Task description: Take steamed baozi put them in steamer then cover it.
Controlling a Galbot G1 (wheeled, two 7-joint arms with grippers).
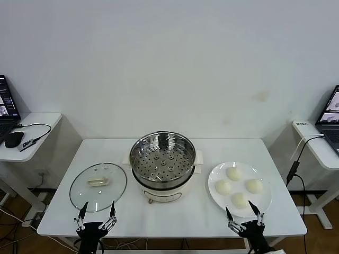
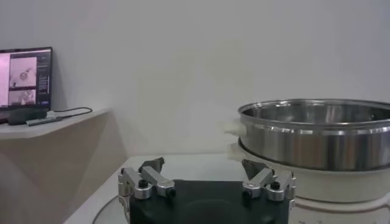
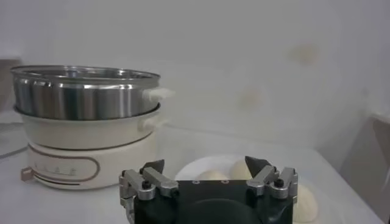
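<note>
No readable text anywhere.

Showing only illegible blurs on the laptop screen (image 1: pixel 6 100) at the far left and on the second screen (image 1: pixel 331 108) at the far right; carrying faint, unreadable marks on the small white tag (image 1: pixel 301 124) on the right side table (image 1: pixel 318 143); displaying picture-like panels without legible words on the monitor (image 2: pixel 25 76) in the left wrist view; bearing no legible brand on the steamer (image 1: pixel 162 165).
</note>
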